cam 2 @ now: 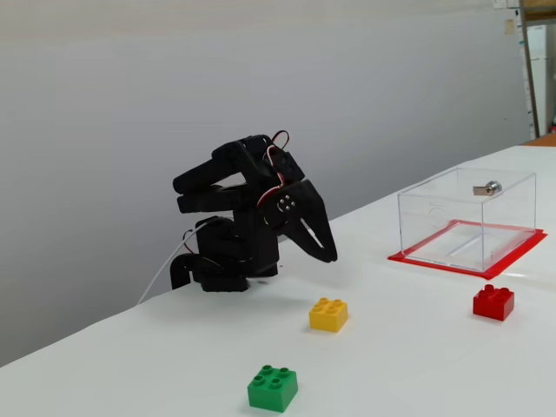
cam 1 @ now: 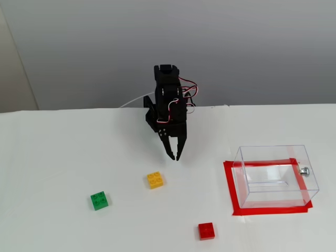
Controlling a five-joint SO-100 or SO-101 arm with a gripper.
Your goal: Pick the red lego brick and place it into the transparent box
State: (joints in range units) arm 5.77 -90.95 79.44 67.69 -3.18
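My gripper (cam 1: 175,156) hangs tips-down above table, fingers pressed together, holding nothing; arm folded, moving. Red brick (cam 1: 206,231) sits in front of tips, toward camera, well apart in a fixed view. Box (cam 1: 275,176) off to right, empty, framed by tape (cam 1: 229,184) marking drop spot. Yellow brick (cam 1: 155,180) nearest tips; I must bypass.

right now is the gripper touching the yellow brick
Apart. In a fixed view the gripper hangs above and behind the yellow brick, with bare table between.

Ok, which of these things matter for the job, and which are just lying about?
For the job:
red lego brick
transparent box
claw, shut and empty

Lying about:
yellow brick
green brick
red tape rectangle under the box
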